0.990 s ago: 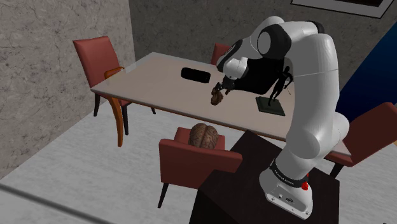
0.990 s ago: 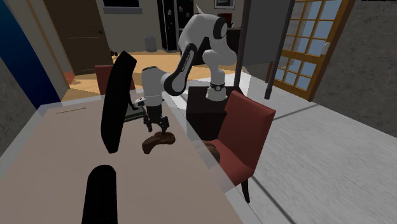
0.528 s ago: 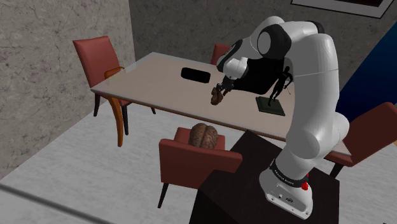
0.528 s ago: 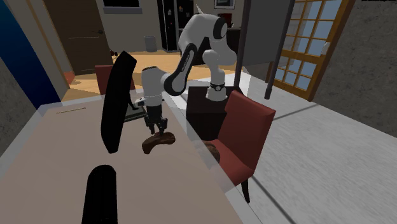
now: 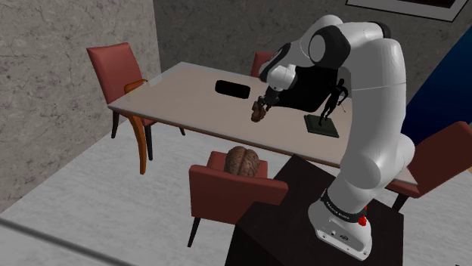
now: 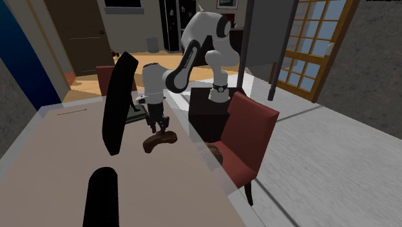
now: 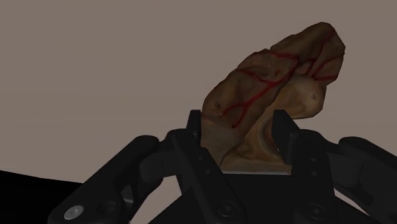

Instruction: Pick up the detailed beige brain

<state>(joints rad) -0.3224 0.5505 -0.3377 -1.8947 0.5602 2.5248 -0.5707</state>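
The black two-finger gripper [image 7: 239, 125] clamps only one end of the beige-brown, red-veined brain-like lump [image 7: 280, 76], held low over the pale tabletop [image 5: 174, 91], so the lopsided bulk jutting beyond the fingers [image 7: 284, 133] could pivot or slip free as the arm [image 5: 371, 98] lifts.

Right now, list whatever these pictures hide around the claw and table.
- Wrist view: the veined brown lump's base, sunk between the claw's fingers.
- Second exterior view: part of the table, behind a tall black shape near the camera.
- Shoulder view: the underside of the brain on the chair, behind its backrest.
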